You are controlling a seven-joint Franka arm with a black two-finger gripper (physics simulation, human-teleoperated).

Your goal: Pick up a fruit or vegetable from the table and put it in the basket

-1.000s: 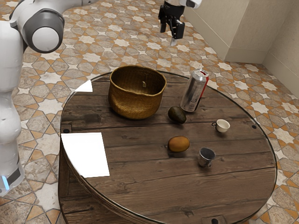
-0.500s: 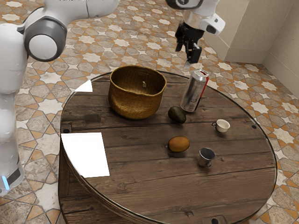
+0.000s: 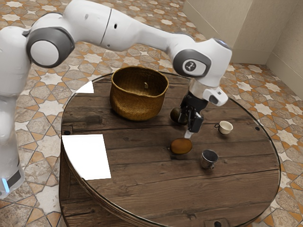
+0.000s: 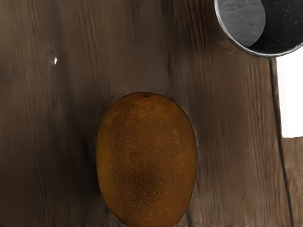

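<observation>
The gripper is low over the table, its fingers apart, one pale fingertip close above the orange-brown fruit. That oval fruit lies on the wood; in the wrist view the fruit is large and near, under the hand. Behind the gripper a dark avocado-like fruit is partly hidden. The woven basket stands upright farther back, toward the exterior view's left.
A small metal cup stands beside the fruit, and the wrist view has this cup too. A little white cup is farther toward the exterior view's right. The round table's rim curves around them.
My hand has come down from beyond the table's far side to just over the orange-brown fruit. The arm now covers the silver can. The fruits and basket have not moved.
</observation>
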